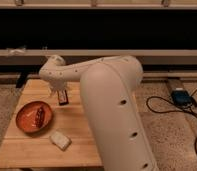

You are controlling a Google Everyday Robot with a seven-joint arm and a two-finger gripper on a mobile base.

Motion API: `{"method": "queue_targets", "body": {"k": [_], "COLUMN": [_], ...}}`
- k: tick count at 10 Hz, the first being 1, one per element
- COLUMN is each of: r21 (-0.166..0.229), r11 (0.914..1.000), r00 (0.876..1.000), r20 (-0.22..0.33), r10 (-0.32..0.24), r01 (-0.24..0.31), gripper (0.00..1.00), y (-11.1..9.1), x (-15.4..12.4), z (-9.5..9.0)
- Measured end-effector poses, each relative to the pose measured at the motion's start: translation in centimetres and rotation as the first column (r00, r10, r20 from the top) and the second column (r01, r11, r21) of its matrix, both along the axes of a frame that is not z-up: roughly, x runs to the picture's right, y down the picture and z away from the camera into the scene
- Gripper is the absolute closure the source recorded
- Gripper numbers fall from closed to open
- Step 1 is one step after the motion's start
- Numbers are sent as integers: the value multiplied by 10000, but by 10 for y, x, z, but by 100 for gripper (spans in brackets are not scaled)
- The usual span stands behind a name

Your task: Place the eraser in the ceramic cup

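Eraser (60,140) is recorded in the camera view lying flat on the table (19,150), just beside the bowl (24,118) on its near right side, with nothing touching it. It is seen as a small, pale block with rounded corners, set at a slant to the table edge. A light, slightly soft body is presumed. The gripper (63,97) is held low over the table beyond the bowl's far right rim, well apart from the eraser. The state of its jaws cannot be told. The cup is not visible and is judged to be hidden behind the arm (112,100), right of the bowl.

Risks noted:
- The bowl may be struck during the reach, given how near the eraser lies to it.
- The slanted block may be nipped at a corner and may twist or slip free.
- With the cup masked by the arm, the release may be misjudged, so that the eraser is dropped outside it or the cup is tipped.
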State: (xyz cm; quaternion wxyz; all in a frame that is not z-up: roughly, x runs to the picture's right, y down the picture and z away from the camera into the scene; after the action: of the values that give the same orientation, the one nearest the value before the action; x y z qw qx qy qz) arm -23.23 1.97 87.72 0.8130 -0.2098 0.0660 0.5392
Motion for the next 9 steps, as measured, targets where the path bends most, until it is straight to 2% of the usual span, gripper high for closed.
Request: {"method": "queue_targets", "body": {"k": [3, 5, 9], "r21": [39, 29, 6], "r11": [9995, 9996, 10000], "r00": [9995, 9992, 9984], "r20": [-69, -284, -565], "r10": [-310, -293, -27], "r01": [310, 294, 27], "gripper": [20, 20, 20], "y": [2, 0, -12], "x": [-26, -23, -13], "z": [39, 66, 88]}}
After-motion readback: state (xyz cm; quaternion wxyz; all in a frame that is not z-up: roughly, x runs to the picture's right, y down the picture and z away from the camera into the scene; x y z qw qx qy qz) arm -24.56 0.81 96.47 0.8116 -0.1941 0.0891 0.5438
